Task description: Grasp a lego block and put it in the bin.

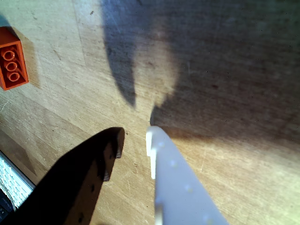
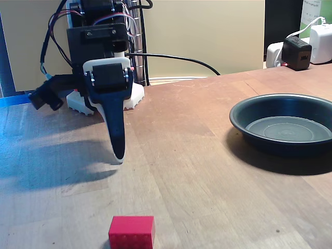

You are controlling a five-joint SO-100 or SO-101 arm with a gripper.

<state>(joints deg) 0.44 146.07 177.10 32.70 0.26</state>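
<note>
Nearest my wrist camera are the two fingers of the claw (image 1: pixel 135 133): a dark finger (image 1: pixel 82 176) entering from the lower left and a white finger (image 1: pixel 180 183) from the bottom centre. I see bare wooden table (image 1: pixel 225 154) in the gap between their tips, so I read the claw as released and holding nothing. The lego block (image 1: pixel 11 58) lies up and to the left of the fingertips, well apart from them, at the left edge of the view, hollow underside facing the camera. I can read no writing on it. A white ribbed part (image 1: pixel 13 180) sits at the lower left edge.

Closest to the fixed camera is the lego block (image 2: pixel 132 232), flat on the table (image 2: pixel 197 171) in front of the claw (image 2: pixel 119 155) and clear of it. I see the arm folded over its base (image 2: pixel 106 101), with the claw pointing steeply down, its tip just above the table. The bin (image 2: pixel 282 124) stands to the right of the claw, well apart, upright. Chargers (image 2: pixel 306 46) sit behind the bin; lettering on a green-and-white label (image 2: pixel 316 10) there is too small for me to read.
</note>
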